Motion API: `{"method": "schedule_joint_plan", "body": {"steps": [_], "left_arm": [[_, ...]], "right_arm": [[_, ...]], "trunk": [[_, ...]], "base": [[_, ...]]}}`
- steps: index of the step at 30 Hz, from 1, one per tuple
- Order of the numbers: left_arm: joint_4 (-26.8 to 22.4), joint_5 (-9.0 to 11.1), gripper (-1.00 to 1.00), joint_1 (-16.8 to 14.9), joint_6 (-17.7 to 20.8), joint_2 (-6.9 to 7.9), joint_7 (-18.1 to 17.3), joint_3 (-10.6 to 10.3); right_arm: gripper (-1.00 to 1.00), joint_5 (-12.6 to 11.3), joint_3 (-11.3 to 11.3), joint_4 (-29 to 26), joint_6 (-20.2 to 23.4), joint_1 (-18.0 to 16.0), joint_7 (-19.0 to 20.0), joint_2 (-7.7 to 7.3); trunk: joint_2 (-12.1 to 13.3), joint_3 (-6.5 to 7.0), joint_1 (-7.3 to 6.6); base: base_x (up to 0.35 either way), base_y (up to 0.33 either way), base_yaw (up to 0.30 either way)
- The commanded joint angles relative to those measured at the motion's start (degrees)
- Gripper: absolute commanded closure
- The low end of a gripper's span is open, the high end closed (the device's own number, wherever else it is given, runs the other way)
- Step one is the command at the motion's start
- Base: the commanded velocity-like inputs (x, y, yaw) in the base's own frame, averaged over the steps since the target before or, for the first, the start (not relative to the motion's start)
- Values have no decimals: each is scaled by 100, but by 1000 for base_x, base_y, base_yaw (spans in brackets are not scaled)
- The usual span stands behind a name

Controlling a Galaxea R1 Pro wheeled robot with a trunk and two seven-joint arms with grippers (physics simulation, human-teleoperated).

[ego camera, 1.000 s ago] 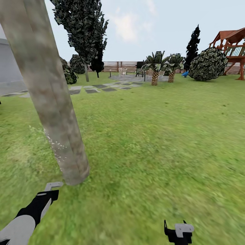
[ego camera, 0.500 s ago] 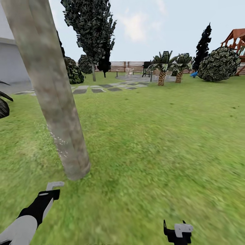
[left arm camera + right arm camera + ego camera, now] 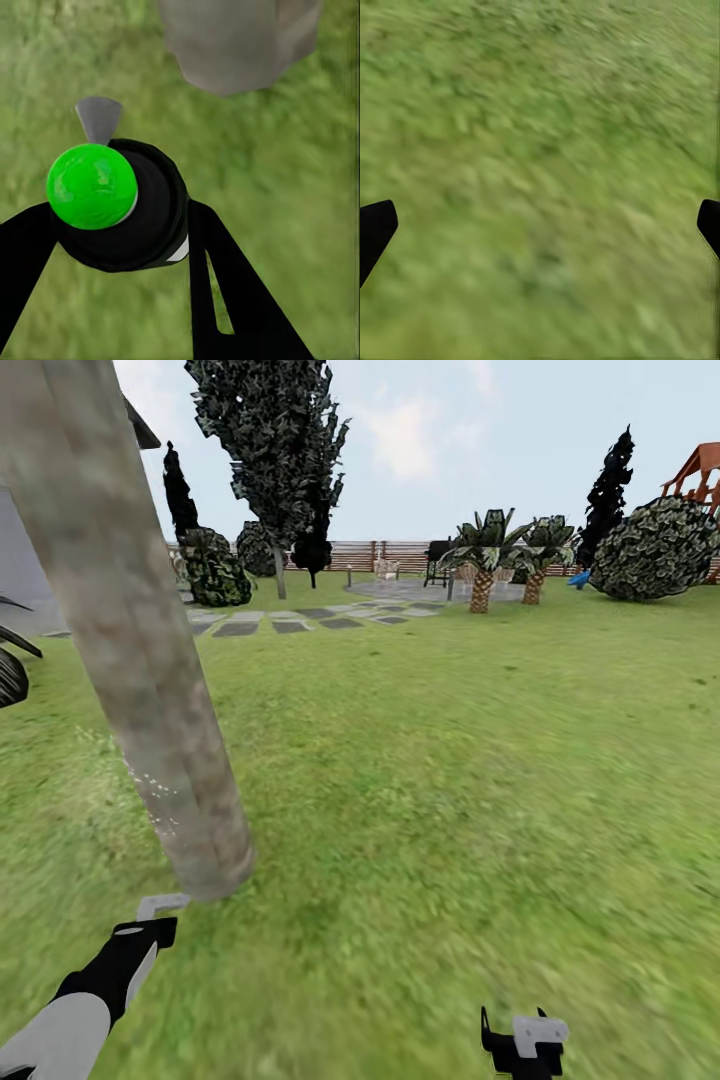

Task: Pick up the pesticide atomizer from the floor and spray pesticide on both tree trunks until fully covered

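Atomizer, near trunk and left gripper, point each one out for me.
atomizer (image 3: 92, 186), left wrist view, on its green spot.
near trunk (image 3: 150, 690), head view, mid-column bark.
left gripper (image 3: 160, 906), head view, at its pale fingertip, near the trunk's base.

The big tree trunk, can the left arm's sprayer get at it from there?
Probably yes. The left gripper holds the pesticide atomizer just short of the tree trunk, with bare grass between them.
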Motion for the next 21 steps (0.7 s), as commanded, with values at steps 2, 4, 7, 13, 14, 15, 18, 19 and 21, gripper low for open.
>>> {"method": "schedule_joint_plan", "body": {"steps": [2, 4, 7, 13, 14, 15, 18, 19, 21], "left_arm": [[-1, -2, 100, 0, 0, 0, 0, 4], [-5, -5, 100, 0, 0, 0, 1, 7], [-14, -10, 100, 0, 0, 0, 5, 12], [-23, -9, 100, 0, 0, 0, 9, 16], [-25, -10, 100, 0, 0, 0, 9, 16], [-26, -10, 100, 0, 0, 0, 9, 17], [-27, -10, 100, 0, 0, 0, 9, 17], [-27, -10, 100, 0, 0, 0, 9, 17], [-27, -11, 100, 0, 0, 0, 9, 17]], "right_arm": [[-100, 0, 0, 0, 0, 0, -1, 0], [-100, 0, 0, 0, 0, 0, -1, 0], [-100, -2, 0, 0, 0, 0, -3, 6], [-100, -5, 0, 0, 0, 0, -1, 9], [-100, -5, 0, 0, 0, 0, -1, 9], [-100, -7, 0, 0, 0, 0, 0, 9], [-100, -4, 0, 0, 0, 0, 1, 9], [-100, -4, 0, 0, 0, 0, 1, 9], [-100, -5, 0, 0, 0, 0, 1, 9]], "trunk": [[0, 0, 0], [0, 0, 0], [0, 0, 0], [0, 0, 0], [0, 0, 0], [0, 0, 0], [0, 0, 0], [0, 0, 0], [0, 0, 0]], "base": [[171, -230, 0], [162, -234, 0], [155, -238, 106], [152, -240, 266], [145, -242, 277], [143, -243, 277], [142, -244, 145], [143, -244, 42], [143, -244, 10]]}}
